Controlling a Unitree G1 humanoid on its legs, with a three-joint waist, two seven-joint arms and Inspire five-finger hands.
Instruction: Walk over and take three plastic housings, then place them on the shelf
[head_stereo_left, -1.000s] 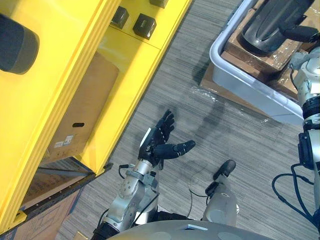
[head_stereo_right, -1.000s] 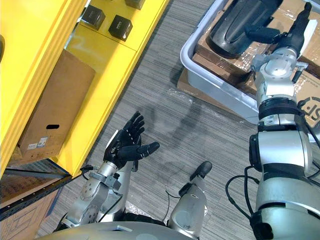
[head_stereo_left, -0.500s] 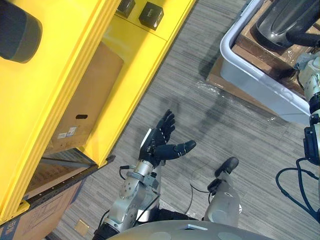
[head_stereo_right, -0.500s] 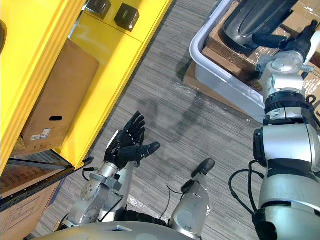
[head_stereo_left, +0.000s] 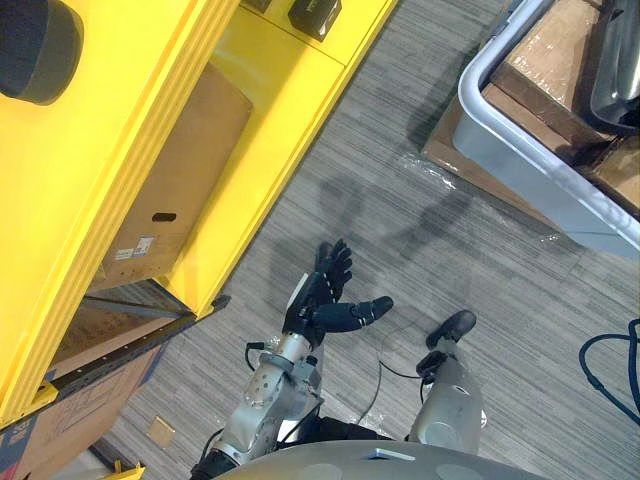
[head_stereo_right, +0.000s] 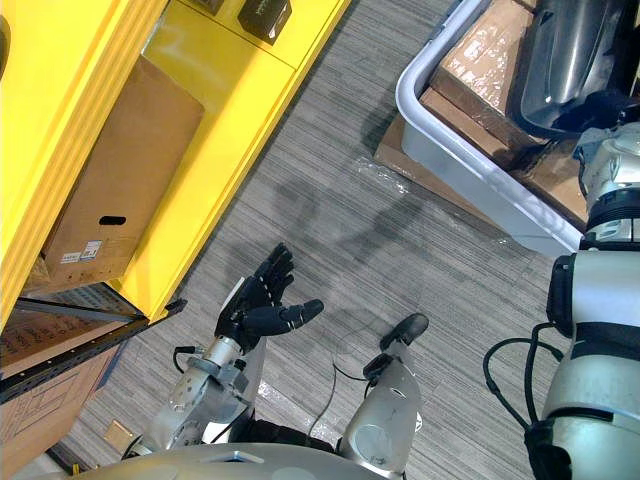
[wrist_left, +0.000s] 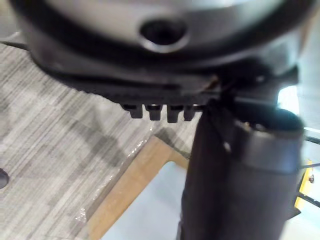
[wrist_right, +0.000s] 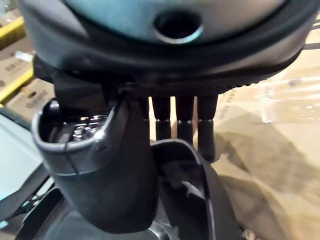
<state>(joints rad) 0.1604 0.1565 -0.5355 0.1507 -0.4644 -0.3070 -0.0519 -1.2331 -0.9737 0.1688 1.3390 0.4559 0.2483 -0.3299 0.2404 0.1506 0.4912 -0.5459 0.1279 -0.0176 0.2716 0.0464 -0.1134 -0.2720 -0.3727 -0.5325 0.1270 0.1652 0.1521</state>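
Fingers of the right hand (head_stereo_right: 608, 108) are half bent, closing on the edge of the dark plastic housing (head_stereo_right: 560, 60) in the grey tub (head_stereo_right: 468, 178). Left hand (head_stereo_left: 320, 298) hangs relaxed, well apart.

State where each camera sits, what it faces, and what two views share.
Left eye view: on the head, looking down at yellow shelf, floor, grey tub; open left hand.
Right eye view: beside it, same scene; right hand at dark housing.
Left wrist view: along left hand toward floor and tub.
Right wrist view: along right hand onto housing.
Both eyes share shelf, tub, left hand.
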